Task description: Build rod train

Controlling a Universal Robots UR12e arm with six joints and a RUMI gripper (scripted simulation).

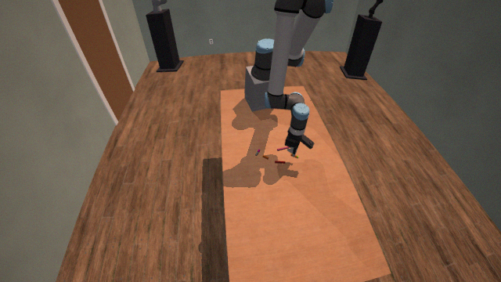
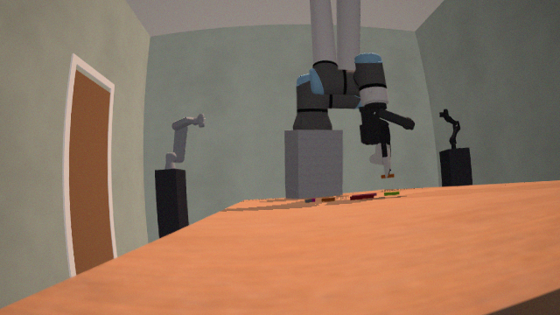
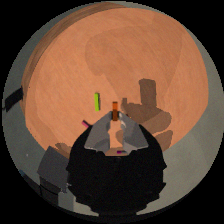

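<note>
My gripper (image 2: pixel 387 173) is shut on a short orange rod (image 2: pixel 389 176) and holds it level, a little above the table. In the wrist view the orange rod (image 3: pixel 115 110) sticks out between the fingertips. A lime rod (image 2: pixel 391 192) lies flat on the table just below and beside the gripper, and it also shows in the wrist view (image 3: pixel 97 101). The pink rod (image 1: pixel 282 148) lies just left of the gripper (image 1: pixel 294 151). A dark red rod (image 1: pixel 279 161), a second orange rod (image 1: pixel 265 157) and a small purple-grey rod (image 1: pixel 257 152) lie further left.
The arm's grey base block (image 1: pixel 255 92) stands at the far end of the orange table top. Two black pedestals (image 1: pixel 164 39) (image 1: pixel 360 45) stand on the floor behind it. The arm casts a wide shadow (image 1: pixel 250 164) over the rods.
</note>
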